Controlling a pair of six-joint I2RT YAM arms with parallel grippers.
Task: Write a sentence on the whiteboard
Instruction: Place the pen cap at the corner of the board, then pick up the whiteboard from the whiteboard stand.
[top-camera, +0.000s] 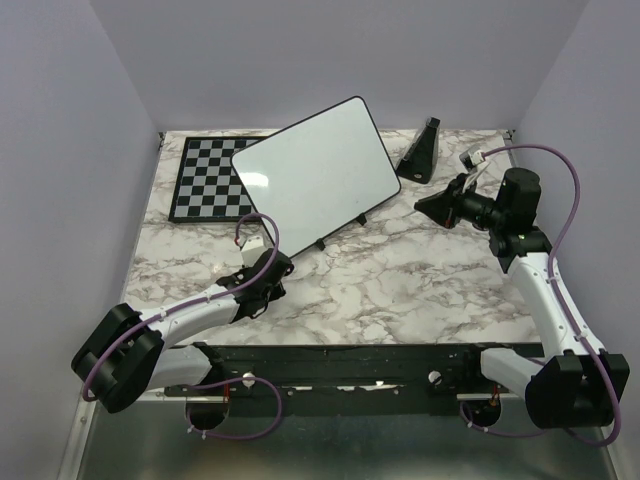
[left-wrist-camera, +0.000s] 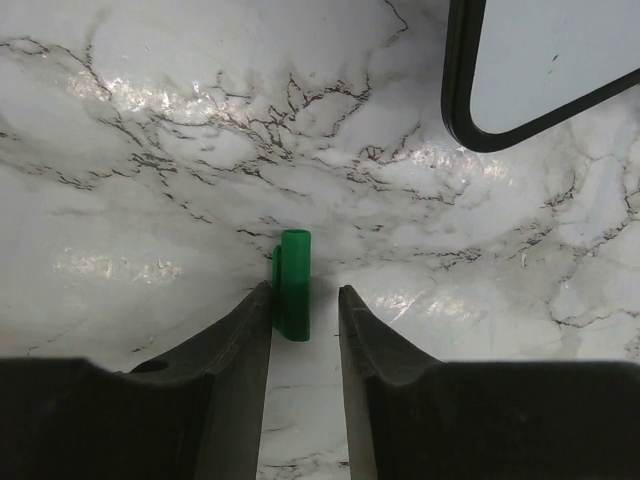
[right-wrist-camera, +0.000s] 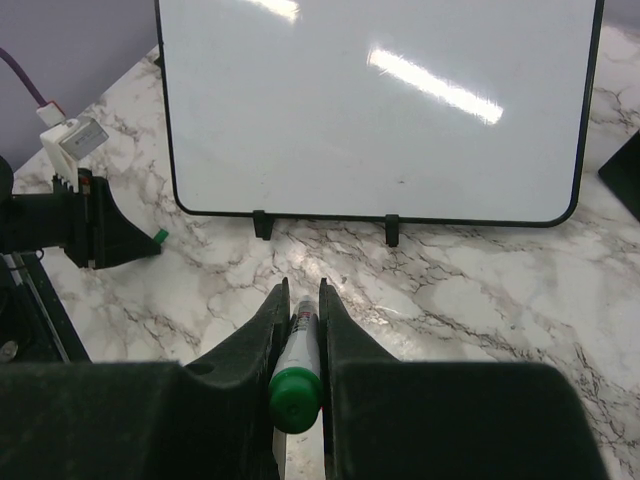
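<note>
The whiteboard (top-camera: 320, 175) stands propped on its small black feet, its glossy face (right-wrist-camera: 380, 100) blank; no sentence shows on it. My right gripper (right-wrist-camera: 303, 288) is shut on a white marker (right-wrist-camera: 297, 350) with a green end, pointed at the board from the right (top-camera: 437, 207). My left gripper (left-wrist-camera: 305, 293) is low over the marble in front of the board's near corner (left-wrist-camera: 560, 60). Its jaws stand apart. A green cap (left-wrist-camera: 293, 285) lies on the table between the tips, close against the left finger and clear of the right one. From above, the left gripper (top-camera: 280, 266) sits just below the board.
A black-and-white chessboard (top-camera: 205, 180) lies flat behind the whiteboard at the back left. A black wedge-shaped stand (top-camera: 420, 152) sits at the back right. Purple walls close in the marble table (top-camera: 400, 290) on three sides.
</note>
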